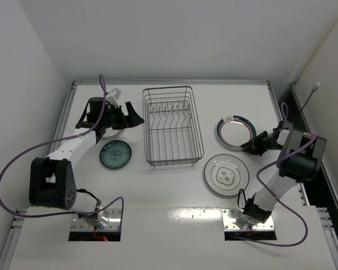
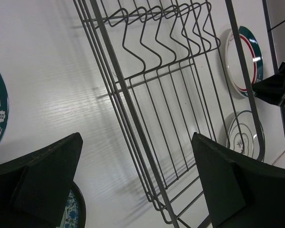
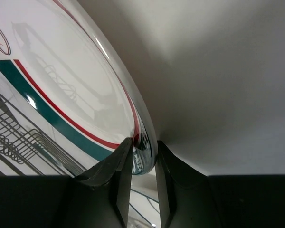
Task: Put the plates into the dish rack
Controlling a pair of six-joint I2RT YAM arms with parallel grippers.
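The dark wire dish rack (image 1: pixel 172 126) stands mid-table with nothing in it. My right gripper (image 1: pixel 253 145) is shut on the near rim of a white plate with green and red rings (image 1: pixel 235 134). In the right wrist view both fingers pinch that plate (image 3: pixel 61 85) at its edge, with the right gripper (image 3: pixel 143 147) astride the rim. A white flower-outline plate (image 1: pixel 226 174) lies nearer. My left gripper (image 1: pixel 129 115) hovers open left of the rack, holding nothing. Below it a second ringed plate (image 1: pixel 115 135) is mostly hidden. A small teal-blue plate (image 1: pixel 115 154) lies beside it.
In the left wrist view, my left gripper (image 2: pixel 137 142) stands wide open over the rack's side wire (image 2: pixel 125 95), with the ringed plate (image 2: pixel 251 52) and the flower plate (image 2: pixel 242 137) beyond. White walls enclose the table on three sides.
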